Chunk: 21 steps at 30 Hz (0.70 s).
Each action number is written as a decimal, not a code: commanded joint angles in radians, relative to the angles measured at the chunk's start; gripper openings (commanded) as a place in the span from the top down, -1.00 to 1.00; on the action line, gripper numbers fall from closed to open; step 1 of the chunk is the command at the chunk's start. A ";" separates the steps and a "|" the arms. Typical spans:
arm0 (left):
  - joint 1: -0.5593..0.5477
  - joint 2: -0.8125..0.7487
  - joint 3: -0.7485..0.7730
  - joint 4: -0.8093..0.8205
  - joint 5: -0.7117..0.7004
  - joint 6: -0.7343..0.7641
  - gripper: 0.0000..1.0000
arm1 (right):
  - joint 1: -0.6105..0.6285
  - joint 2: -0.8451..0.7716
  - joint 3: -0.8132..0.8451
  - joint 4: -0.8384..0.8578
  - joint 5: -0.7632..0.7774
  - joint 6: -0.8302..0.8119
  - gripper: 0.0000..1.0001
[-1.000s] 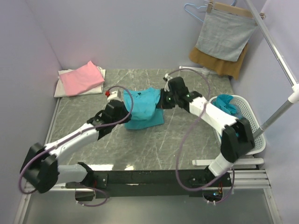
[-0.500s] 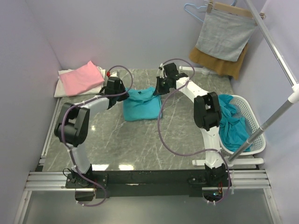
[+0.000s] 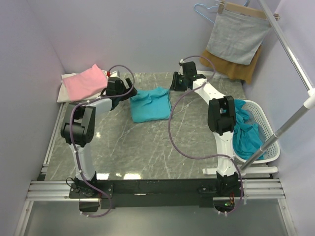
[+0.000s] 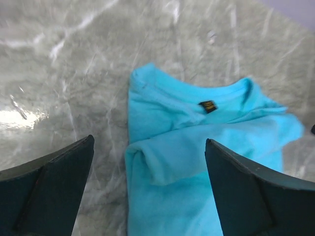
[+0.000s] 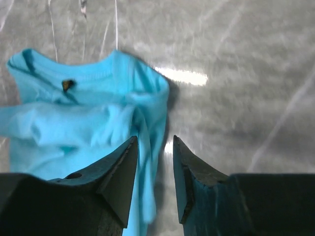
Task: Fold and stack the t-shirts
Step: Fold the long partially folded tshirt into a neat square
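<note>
A teal t-shirt [image 3: 150, 104] lies folded on the grey marble table [image 3: 147, 147], collar and tag toward the back wall [image 4: 208, 105]. My left gripper [image 3: 129, 92] hovers at its left edge with the jaws wide open, and a rolled sleeve fold [image 4: 162, 162] shows below them. My right gripper [image 3: 173, 84] is at the shirt's right back corner. Its jaws stand partly open over the shirt's loose edge [image 5: 147, 147], which they do not pinch. A pink folded t-shirt [image 3: 86, 81] rests on a white one [image 3: 66, 91] at the back left.
A white basket [image 3: 268, 135] at the right holds more teal shirts [image 3: 243, 128]. A grey cloth [image 3: 236, 37] and a brown one [image 3: 229, 66] hang on hangers at the back right. A metal pole [image 3: 290, 120] slants across the right side.
Both arms carried the teal shirt toward the back wall with shut grippers. Both grippers have now opened and let go, and the shirt lies on the table.
</note>
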 commanded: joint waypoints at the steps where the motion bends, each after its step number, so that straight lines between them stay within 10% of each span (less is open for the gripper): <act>1: 0.000 -0.151 -0.005 0.065 0.040 0.039 -0.99 | 0.010 -0.184 -0.089 0.084 -0.026 -0.018 0.15; 21: -0.029 -0.051 -0.013 0.004 0.453 -0.041 -0.99 | 0.117 -0.079 -0.020 -0.068 -0.136 -0.017 0.16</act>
